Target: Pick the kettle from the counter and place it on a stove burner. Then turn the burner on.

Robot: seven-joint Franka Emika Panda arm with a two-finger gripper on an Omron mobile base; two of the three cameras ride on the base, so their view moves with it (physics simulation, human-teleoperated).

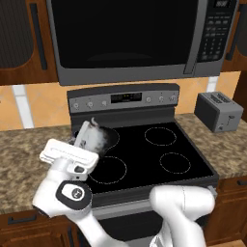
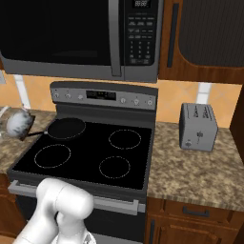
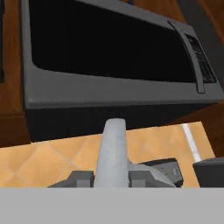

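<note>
The silver-grey kettle [image 1: 101,139] hangs tilted in the air over the stove's left edge, in front of the rear left corner of the cooktop. My gripper [image 1: 83,140] is shut on it from the left. In the right base view the kettle [image 2: 18,123] floats at the far left, above the counter [image 2: 9,147]. The hand view looks up at the microwave, with the kettle's grey handle [image 3: 113,148] standing between my fingertips [image 3: 83,178]. Small white burner rings lie at the front right [image 1: 174,163] and rear right [image 1: 160,136] of the black glass.
A black frying pan [image 2: 66,127] sits on the rear left burner. The larger ring [image 1: 107,170] is at the front left. Stove knobs [image 1: 89,103] line the back panel. A microwave [image 1: 130,34] hangs overhead. A toaster [image 1: 218,112] stands on the right counter.
</note>
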